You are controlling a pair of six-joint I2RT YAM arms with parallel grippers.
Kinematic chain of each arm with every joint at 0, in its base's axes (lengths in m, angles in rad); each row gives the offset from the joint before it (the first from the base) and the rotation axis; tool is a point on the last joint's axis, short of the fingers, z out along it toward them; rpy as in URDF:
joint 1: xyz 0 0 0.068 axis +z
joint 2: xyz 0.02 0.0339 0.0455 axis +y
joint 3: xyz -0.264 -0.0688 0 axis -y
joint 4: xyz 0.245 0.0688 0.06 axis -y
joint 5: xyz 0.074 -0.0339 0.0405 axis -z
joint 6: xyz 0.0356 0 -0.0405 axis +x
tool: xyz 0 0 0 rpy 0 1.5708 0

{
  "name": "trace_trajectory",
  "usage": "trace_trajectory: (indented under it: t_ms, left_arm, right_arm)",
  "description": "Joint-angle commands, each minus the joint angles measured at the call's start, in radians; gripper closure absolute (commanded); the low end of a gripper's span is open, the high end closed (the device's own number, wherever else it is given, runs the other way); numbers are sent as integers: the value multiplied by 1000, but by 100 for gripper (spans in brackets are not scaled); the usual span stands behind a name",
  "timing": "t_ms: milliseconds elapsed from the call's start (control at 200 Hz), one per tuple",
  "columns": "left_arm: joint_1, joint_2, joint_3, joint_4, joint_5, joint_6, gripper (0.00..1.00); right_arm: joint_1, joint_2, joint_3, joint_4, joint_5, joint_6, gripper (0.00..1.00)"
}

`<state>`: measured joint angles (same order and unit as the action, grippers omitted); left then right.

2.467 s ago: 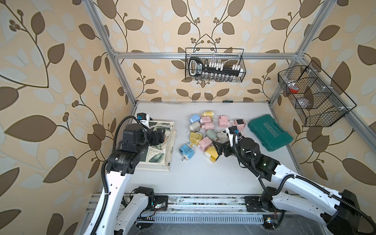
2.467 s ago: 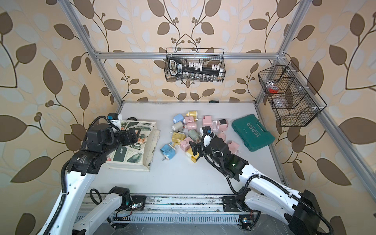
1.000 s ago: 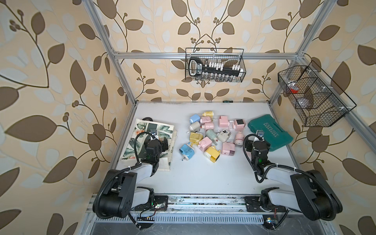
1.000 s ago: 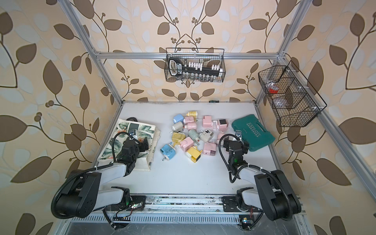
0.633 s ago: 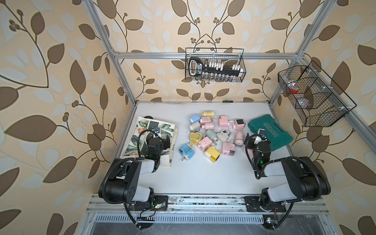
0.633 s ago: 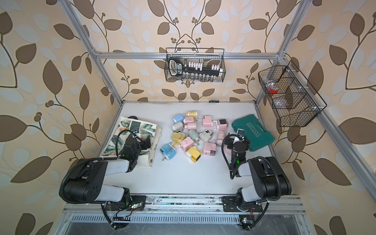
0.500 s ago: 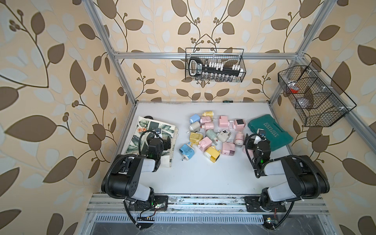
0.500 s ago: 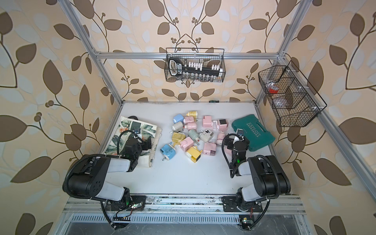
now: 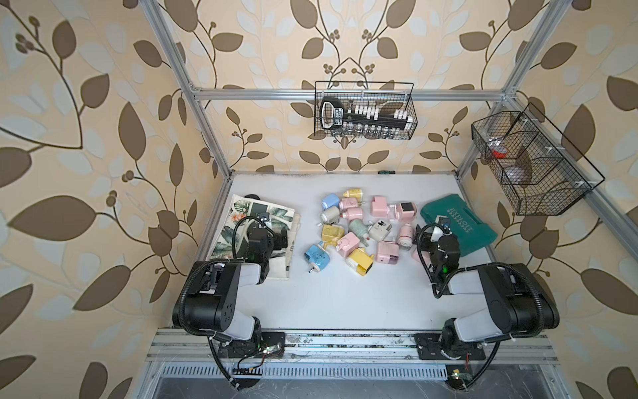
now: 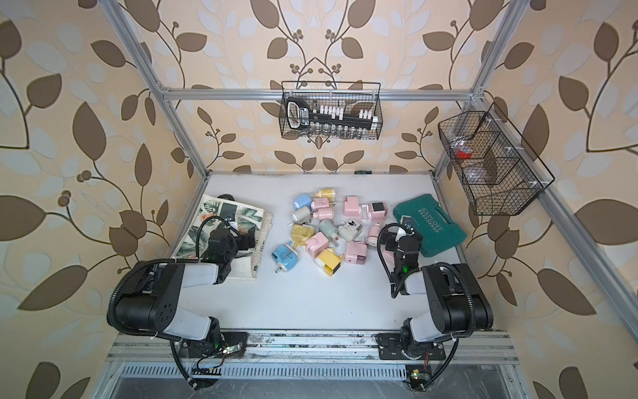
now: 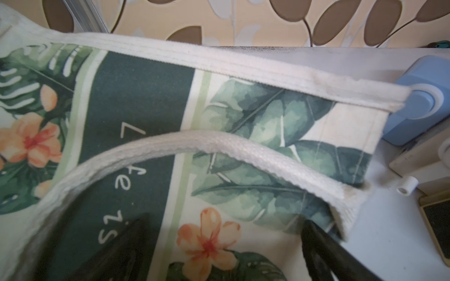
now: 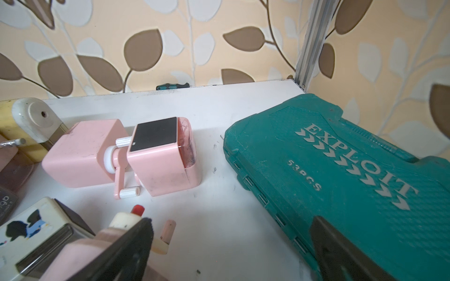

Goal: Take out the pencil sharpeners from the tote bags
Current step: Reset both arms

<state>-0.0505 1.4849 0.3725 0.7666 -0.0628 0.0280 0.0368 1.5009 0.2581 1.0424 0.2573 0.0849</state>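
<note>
My left tool hangs low over the tote bag, its dark fingers spread wide with nothing between them; the wrist view shows the leaf-and-flower print and a cream handle looping across it. The bag lies flat on the left side of the white surface, in both top views. My right tool is likewise spread wide and empty, one finger in front of a pink sharpener, the other over the edge of the teal EXPLOIT case; whether either finger touches I cannot tell. Past them, two pink sharpeners sit crank to crank on the surface, and a cream one with a dark cartoon figure lies close by. In a top view the pencil sharpeners lie out of the bag in a loose cluster at mid-surface, pink, yellow, blue, cream and mint, with a light blue one and a yellow one nearest my side. Two black wire baskets, one on the back rail and one on the right rail, hang well apart from it all.
</note>
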Motion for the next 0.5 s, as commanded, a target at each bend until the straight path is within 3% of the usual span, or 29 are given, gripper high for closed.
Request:
trace_trajectory:
  t_ms: [0, 495]
  left_arm:
    - [9, 9, 12, -24, 28, -4, 1]
    - [9, 8, 11, -24, 29, -5, 1]
  right_arm:
    - [-3, -17, -5, 7, -17, 6, 0]
    - [-2, 6, 27, -31, -18, 6, 0]
